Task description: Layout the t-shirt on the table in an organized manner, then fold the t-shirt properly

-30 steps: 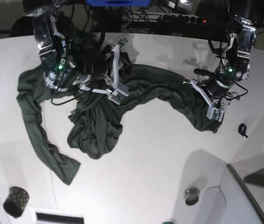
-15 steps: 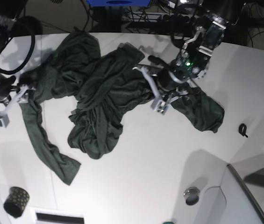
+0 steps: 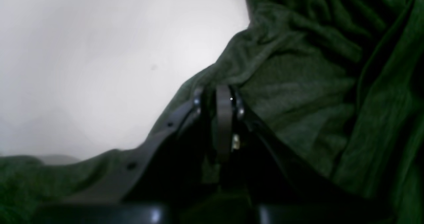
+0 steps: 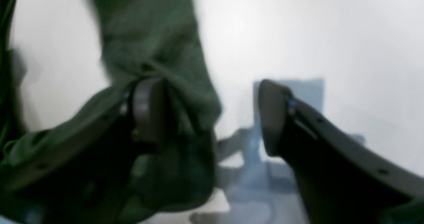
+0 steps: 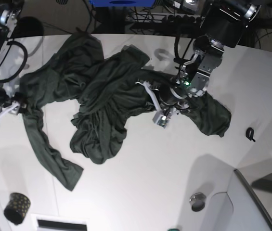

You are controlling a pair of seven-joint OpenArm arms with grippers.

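The t-shirt (image 5: 104, 103) lies rumpled across the far half of the table (image 5: 140, 192), dark green and nowhere flat; its thickest heap sits near the middle, one long strip trails down the left of the base view toward the near edge, and another lobe spreads out to the right. From the left wrist camera the t-shirt (image 3: 298, 71) fills the right side in soft folds, with bare white table (image 3: 99, 58) to the left.

The left gripper (image 5: 161, 103) sits low on the cloth just right of the central heap; seen close, the left gripper (image 3: 220, 99) has its jaws pressed together with almost no gap, and green cloth bunches right at the tips (a fold seems pinched there, though the dark makes the contact hard to read).

The right gripper (image 5: 1, 111) is out at the left end of the cloth, beside the sleeve-like strip; in its own blurred view the right gripper (image 4: 212, 111) stands with its jaws well apart, one finger (image 4: 149, 108) pushed into or under a hanging fold of the t-shirt (image 4: 155, 51), the other clear of it over the white table (image 4: 331, 35); nothing is clamped between them.

Near the left front corner stands a small black cup (image 5: 16, 208) with gold dots; a small dark clip-like object (image 5: 250, 134) lies on the right, and a round metal fitting (image 5: 198, 201) is set in the table nearer the front.
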